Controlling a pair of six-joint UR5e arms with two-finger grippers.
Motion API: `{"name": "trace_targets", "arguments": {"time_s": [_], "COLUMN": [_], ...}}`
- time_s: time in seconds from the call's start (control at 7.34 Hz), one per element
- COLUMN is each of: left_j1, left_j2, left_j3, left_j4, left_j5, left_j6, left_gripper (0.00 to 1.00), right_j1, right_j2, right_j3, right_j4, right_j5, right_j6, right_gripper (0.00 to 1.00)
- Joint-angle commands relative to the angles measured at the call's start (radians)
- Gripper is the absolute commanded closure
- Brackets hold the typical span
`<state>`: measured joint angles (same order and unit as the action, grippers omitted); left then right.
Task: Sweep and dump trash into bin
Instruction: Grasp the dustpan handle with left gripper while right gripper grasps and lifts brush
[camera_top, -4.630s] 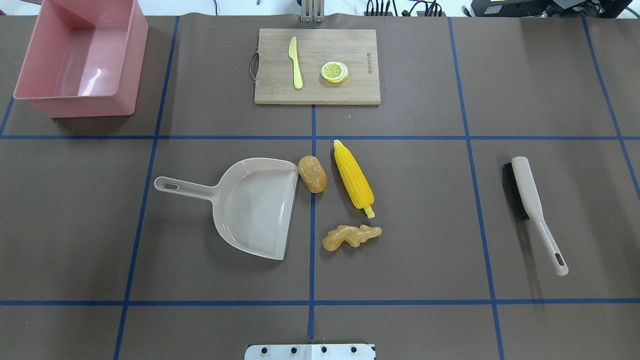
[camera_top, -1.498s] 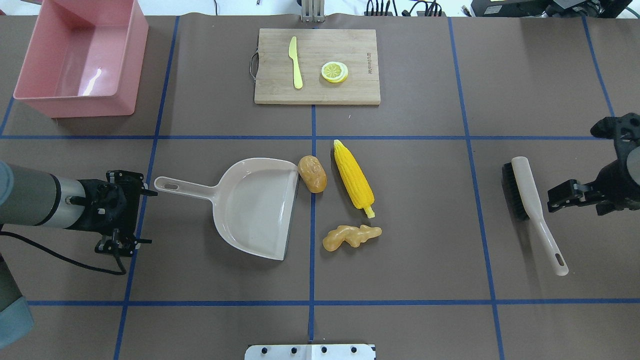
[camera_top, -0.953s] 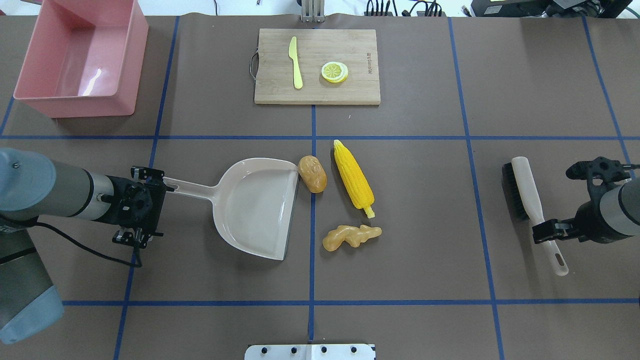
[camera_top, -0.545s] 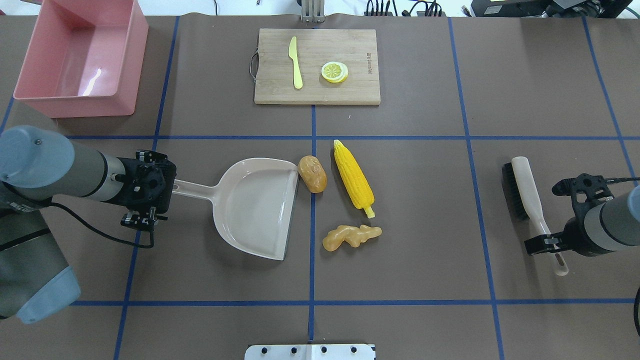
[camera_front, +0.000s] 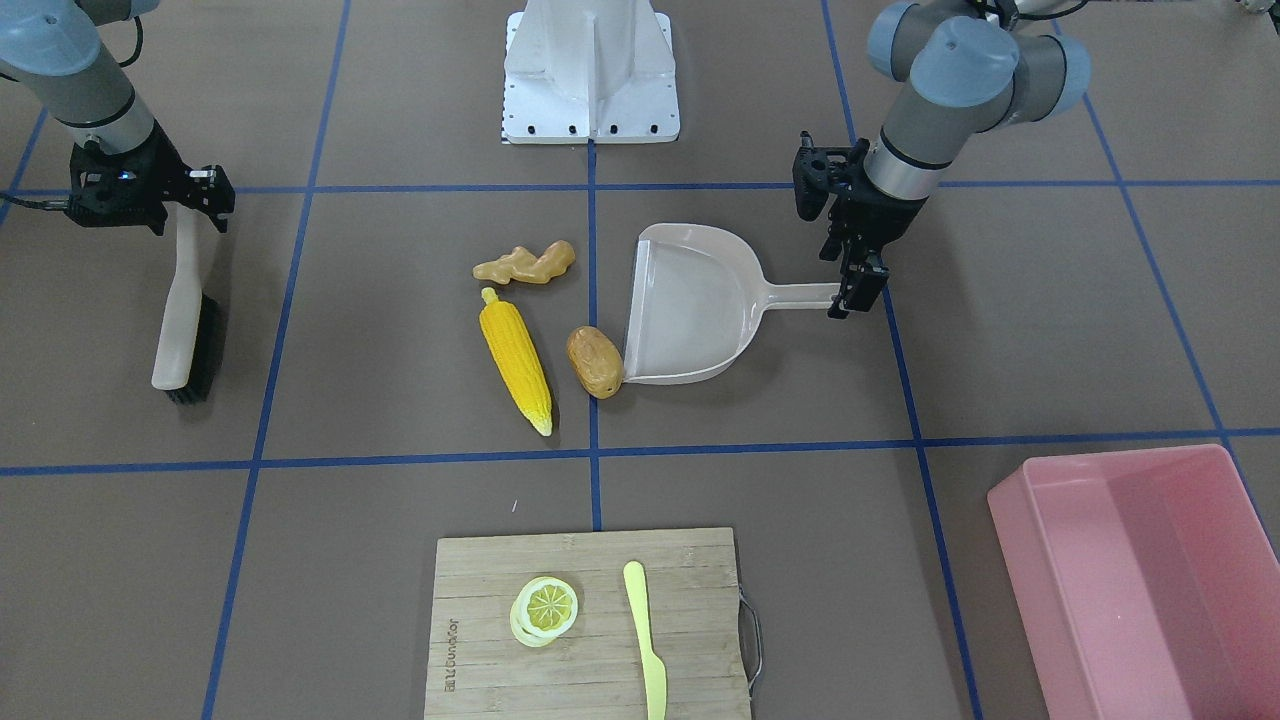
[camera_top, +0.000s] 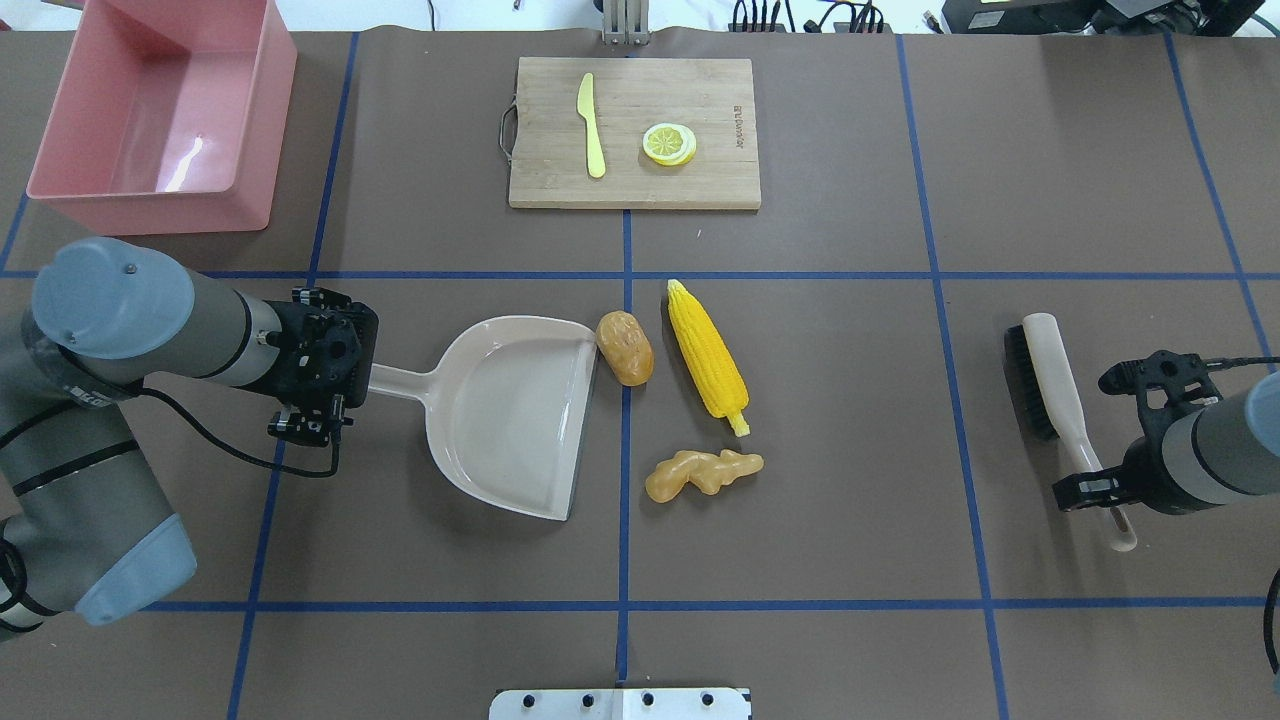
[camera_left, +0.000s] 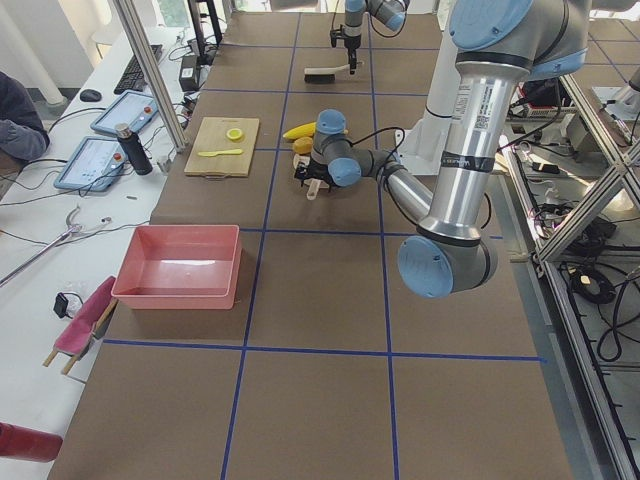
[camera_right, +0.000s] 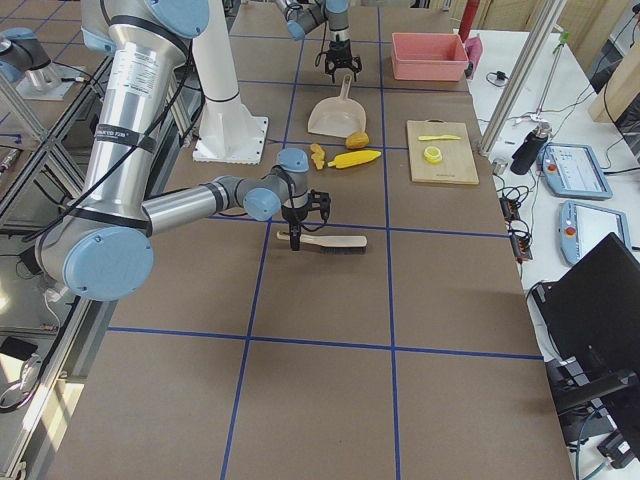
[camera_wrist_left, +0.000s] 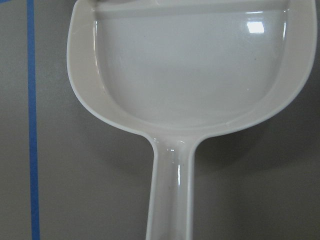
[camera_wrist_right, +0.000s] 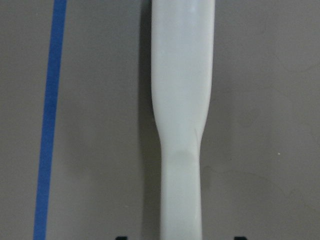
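**Front-facing view.** The left gripper (camera_front: 838, 255) is hanging over the end of the dustpan's (camera_front: 690, 305) handle, with its jaws spread to either side of the handle and not pinching it. The pan's open lip is facing away from this gripper. The potato (camera_front: 595, 361) is lying just beside that lip, the corn cob (camera_front: 516, 362) just past the potato, and the ginger root (camera_front: 525, 264) near the lip's other end. The bin (camera_front: 1100, 464) is standing well apart from the left gripper, out to its side and further from the robot. The right gripper (camera_front: 150, 200) is straddling the brush's (camera_front: 182, 310) handle with its jaws spread.

**Overhead view.** All three toy foods are lying between the two grippers, nearer the left one. The cutting board (camera_top: 560, 170) is sitting further out, beyond them.

**Left wrist view.** The pan's handle is running straight ahead of the gripper into the pan, and no fingers are showing.

**Right wrist view.** The brush handle is passing between two dark fingertips (camera_wrist_right: 120, 238), and there is a gap on each side.
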<state>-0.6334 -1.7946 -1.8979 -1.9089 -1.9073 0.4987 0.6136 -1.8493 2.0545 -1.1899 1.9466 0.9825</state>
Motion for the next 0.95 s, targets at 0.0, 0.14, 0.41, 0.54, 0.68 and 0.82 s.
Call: {"name": "trace_targets", "arguments": {"time_s": [0.0,0.14,0.41,0.54,0.68,0.82], "left_j1": [0.006,0.004,0.004,0.004,0.004,0.006], "left_j2": [-0.003,-0.003,-0.018,-0.034,-0.051,-0.058], "left_j3": [-0.01,0.0,0.003,0.005,0.019,0.031], "left_j4": [0.037,0.037,0.077,0.103,0.111,0.129], "left_j5": [-0.003,-0.003,-0.003,-0.004,-0.006,-0.006], "left_j6": [-0.011,-0.011,-0.006,-0.008,-0.006,-0.002], "left_gripper": [0.01,0.01,0.01,0.01,0.01,0.01], "right_j1": [-0.002,-0.003,0.0,0.023,0.069,0.084], "right_j2": [0.001,0.002,0.002,-0.001,0.002,0.063], "right_j3": [-0.002,-0.004,0.025,0.076,0.113,0.131], "right_j4": [-0.003,-0.005,-0.004,-0.023,-0.081,-0.136], "right_j5": [-0.024,-0.037,-0.025,0.023,0.07,0.077], "right_j6": [-0.01,-0.019,-0.024,-0.024,-0.025,-0.022], "right_gripper": [0.9,1.0,1.0,1.0,1.0,1.0]}}
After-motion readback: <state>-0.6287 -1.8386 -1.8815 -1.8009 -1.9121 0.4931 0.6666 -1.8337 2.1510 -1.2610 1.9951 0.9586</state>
